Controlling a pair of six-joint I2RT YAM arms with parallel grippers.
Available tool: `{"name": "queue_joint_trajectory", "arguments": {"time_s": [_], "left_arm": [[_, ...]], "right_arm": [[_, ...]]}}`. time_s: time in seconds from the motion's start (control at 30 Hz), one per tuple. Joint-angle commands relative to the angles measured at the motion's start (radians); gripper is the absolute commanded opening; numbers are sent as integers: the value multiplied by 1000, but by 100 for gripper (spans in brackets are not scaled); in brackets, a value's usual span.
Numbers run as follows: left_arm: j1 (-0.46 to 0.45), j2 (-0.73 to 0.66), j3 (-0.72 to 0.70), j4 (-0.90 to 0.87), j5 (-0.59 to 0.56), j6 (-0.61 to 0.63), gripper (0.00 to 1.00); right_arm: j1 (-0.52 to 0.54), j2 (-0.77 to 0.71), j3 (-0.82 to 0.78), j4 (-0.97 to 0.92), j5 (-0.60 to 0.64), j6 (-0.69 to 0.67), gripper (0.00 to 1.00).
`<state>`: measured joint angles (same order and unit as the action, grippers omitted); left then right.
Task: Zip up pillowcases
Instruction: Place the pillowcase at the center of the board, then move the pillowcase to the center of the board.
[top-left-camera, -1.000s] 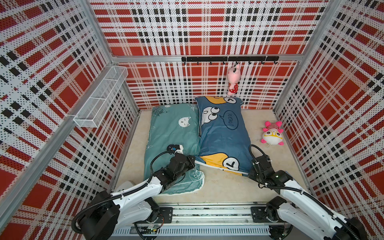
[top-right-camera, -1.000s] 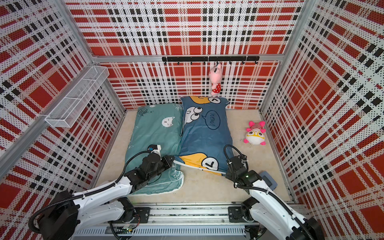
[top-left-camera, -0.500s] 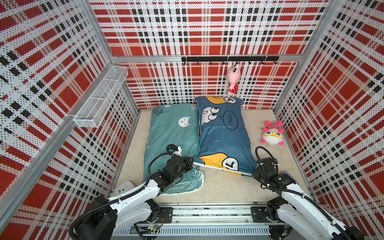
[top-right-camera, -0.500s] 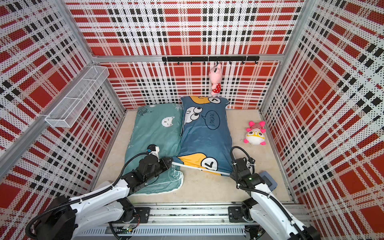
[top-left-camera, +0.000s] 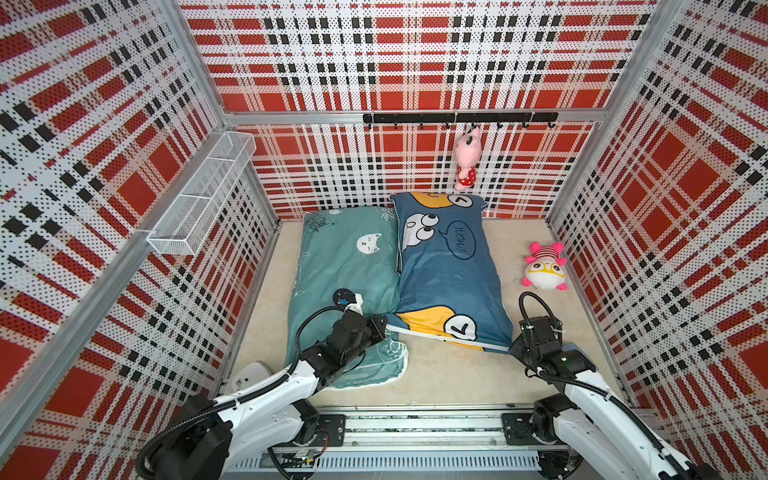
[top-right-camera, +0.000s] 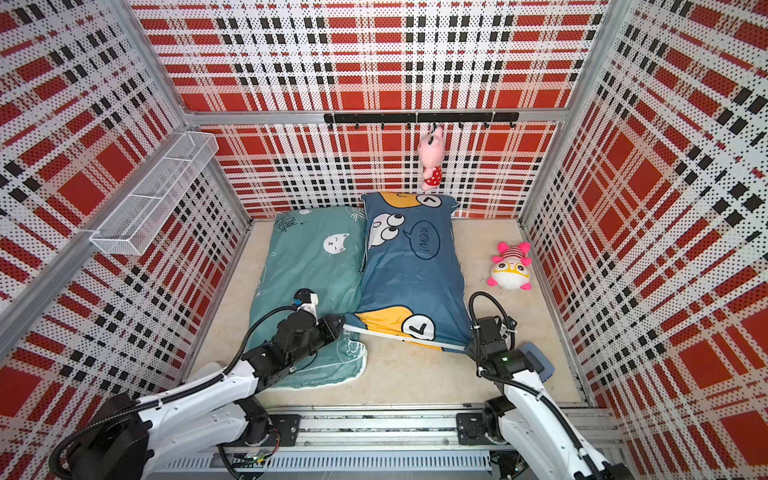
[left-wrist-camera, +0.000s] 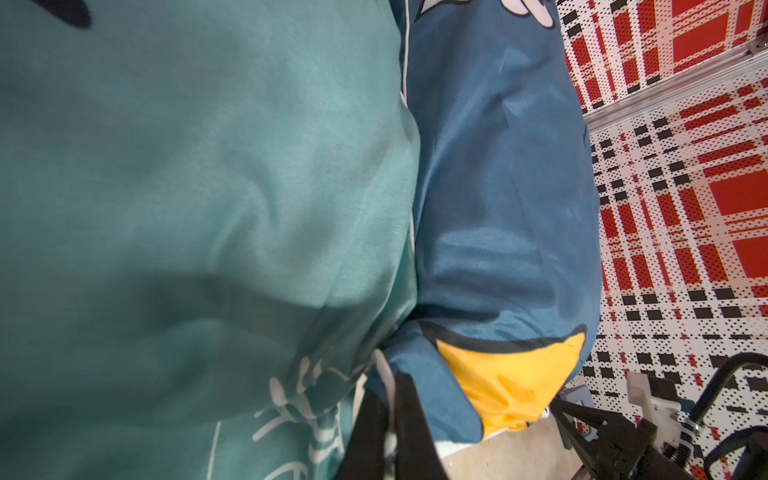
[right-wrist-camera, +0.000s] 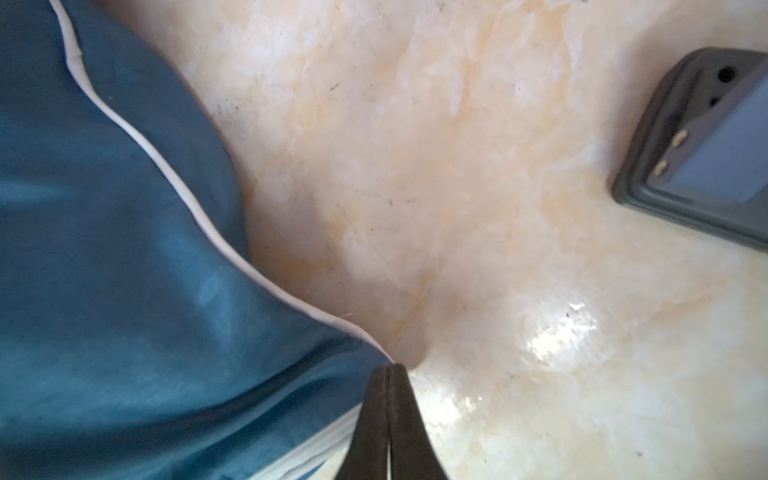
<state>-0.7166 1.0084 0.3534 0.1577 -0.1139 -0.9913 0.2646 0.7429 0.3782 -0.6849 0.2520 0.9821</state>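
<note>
Bare floor (top-left-camera: 508, 243) beside blue pillowcase (top-left-camera: 449, 274)

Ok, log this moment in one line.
left gripper: shut on blue pillowcase corner | right gripper: shut on opposite near corner | edge between: taut

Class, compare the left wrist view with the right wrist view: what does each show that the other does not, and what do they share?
Only the left wrist view shows the teal-green pillowcase, the plaid wall and the left gripper, shut on a corner of the dark blue pillowcase. Only the right wrist view shows the grey device close up. Both show the dark blue pillowcase and the pale tabletop.
</note>
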Motion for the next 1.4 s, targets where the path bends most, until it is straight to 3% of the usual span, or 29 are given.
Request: {"name": "queue_joint_trajectory", "arguments": {"time_s": [0.0,0.07,0.17,0.23,0.33,0.43,0.63,0.77,0.97,1.1,1.23,1.37], "left_arm": [[-34,13,17,41,-82,-6,0],[-57,29,26,56,-86,-16,0],[-103,60,53,62,-104,-20,8],[-147,85,77,69,-128,-11,22],[-208,118,114,62,-166,14,54],[-226,117,139,30,-175,22,71],[-193,-14,203,-219,-262,81,84],[-74,-112,233,-376,-282,165,89],[96,-235,160,-377,-219,195,90],[172,-252,105,-313,-190,187,86],[200,-241,83,-281,-181,183,85],[241,-224,64,-238,-169,186,83]], "right_arm": [[-7,-7,89,-30,0,-69,51],[6,0,157,-57,16,-102,70],[62,57,282,-103,69,-149,83],[144,129,370,-117,124,-172,91],[271,256,494,-90,156,-218,97],[400,397,624,-10,116,-287,99],[509,611,769,223,-95,-377,90],[547,755,852,350,-189,-388,87],[578,964,987,446,-290,-379,71],[578,1081,1046,502,-340,-357,67],[570,1166,1082,484,-319,-355,60],[523,1179,1001,524,-331,-326,49]]}}
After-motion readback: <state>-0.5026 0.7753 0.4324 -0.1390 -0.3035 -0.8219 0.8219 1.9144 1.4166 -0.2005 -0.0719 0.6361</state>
